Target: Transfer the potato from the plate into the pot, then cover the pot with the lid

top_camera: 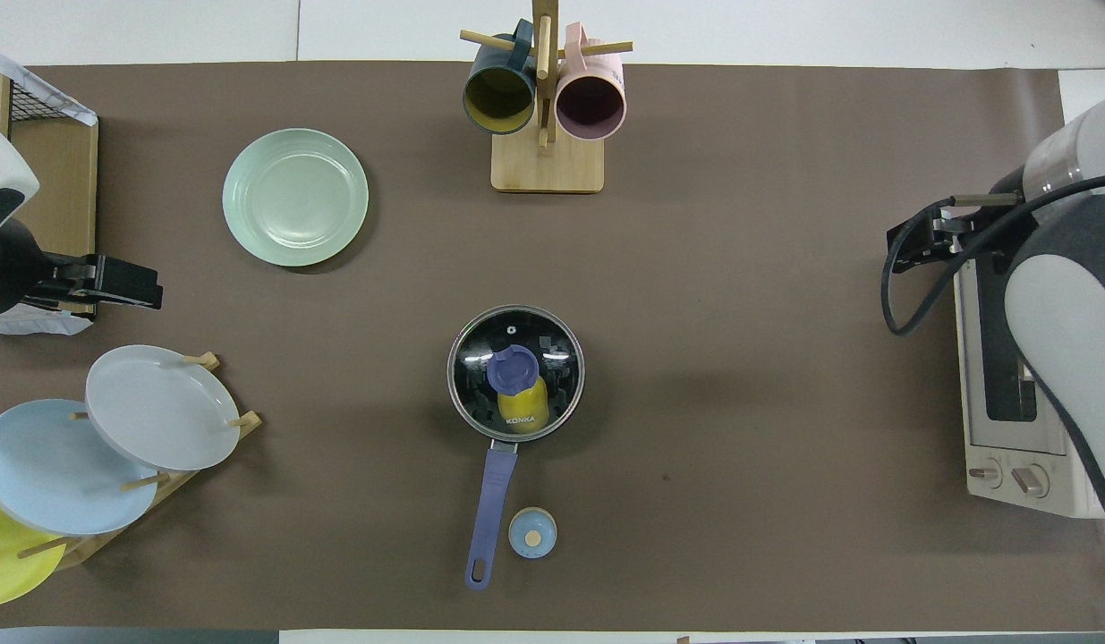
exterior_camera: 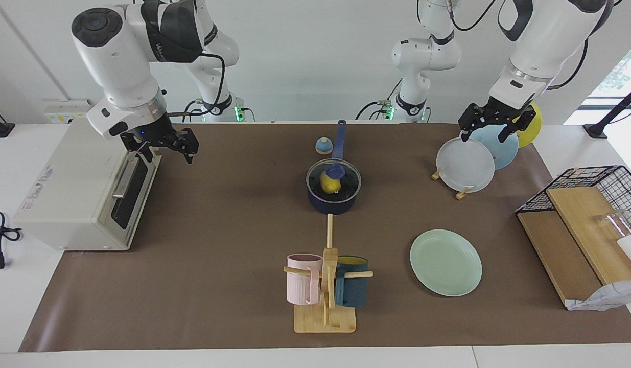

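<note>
Potato [exterior_camera: 327, 180] sits inside your saucepan [exterior_camera: 331, 203] mid-table, glass lid [exterior_camera: 333, 178] on. Left gripper [exterior_camera: 493, 124] hangs open over the plate rack [exterior_camera: 461, 193], right gripper [exterior_camera: 163, 147] open over the toaster oven [exterior_camera: 80, 190].

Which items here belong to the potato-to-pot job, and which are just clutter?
Job: potato inside the pot; glass lid on the pot; mint-green plate, bare.

Clutter: toaster oven, mug tree with pink mug and teal mug, plate rack, bell, wire basket.
</note>
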`<action>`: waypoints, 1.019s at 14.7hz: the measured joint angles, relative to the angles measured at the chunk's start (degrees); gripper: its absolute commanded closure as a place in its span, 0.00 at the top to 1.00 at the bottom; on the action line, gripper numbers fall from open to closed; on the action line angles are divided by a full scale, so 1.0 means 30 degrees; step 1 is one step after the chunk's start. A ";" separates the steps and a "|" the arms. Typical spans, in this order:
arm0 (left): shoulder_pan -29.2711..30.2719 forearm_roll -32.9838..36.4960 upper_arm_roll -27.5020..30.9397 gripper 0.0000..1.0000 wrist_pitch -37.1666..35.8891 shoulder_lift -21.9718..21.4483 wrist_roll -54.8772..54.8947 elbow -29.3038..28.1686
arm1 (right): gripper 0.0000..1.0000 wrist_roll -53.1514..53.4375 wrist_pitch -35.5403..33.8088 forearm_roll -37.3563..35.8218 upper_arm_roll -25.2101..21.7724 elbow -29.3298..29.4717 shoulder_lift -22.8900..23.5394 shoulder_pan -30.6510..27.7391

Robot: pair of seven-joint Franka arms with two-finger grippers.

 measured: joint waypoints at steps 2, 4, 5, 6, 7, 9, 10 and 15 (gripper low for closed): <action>-0.0016 0.0000 0.0001 1.00 0.0000 0.0000 0.0000 0.0000 | 1.00 -0.0038 -0.0127 0.0196 -0.0325 0.0005 -0.0340 -0.0001; -0.0016 0.0000 0.0002 1.00 0.0001 0.0000 0.0000 0.0000 | 1.00 -0.0405 -0.0131 0.0202 -0.0402 -0.0237 -0.0510 -0.0005; -0.0016 0.0000 0.0004 1.00 0.0001 -0.0001 0.0000 0.0000 | 1.00 -0.0721 -0.0130 0.0202 -0.0424 -0.0371 -0.0523 -0.0012; -0.0016 0.0000 0.0012 1.00 -0.0001 -0.0001 0.0000 0.0000 | 1.00 -0.0902 -0.0130 0.0202 -0.0440 -0.0496 -0.0534 -0.0029; -0.0016 0.0000 0.0026 1.00 -0.0003 -0.0001 0.0000 0.0000 | 1.00 -0.0997 -0.0130 0.0202 -0.0454 -0.0605 -0.0558 -0.0061; -0.0015 0.0000 0.0051 1.00 -0.0007 -0.0001 -0.0001 0.0000 | 1.00 -0.1045 -0.0106 0.0202 -0.0502 -0.0922 -0.0671 -0.0082; -0.0015 0.0000 0.0069 1.00 -0.0009 -0.0001 -0.0001 0.0000 | 1.00 -0.1055 0.0024 0.0202 -0.0505 -0.1240 -0.0826 -0.0082; 0.0015 0.0000 0.0250 1.00 -0.0013 -0.0001 -0.0010 0.0000 | 1.00 -0.1066 0.0333 0.0163 -0.0525 -0.1886 -0.1315 -0.0230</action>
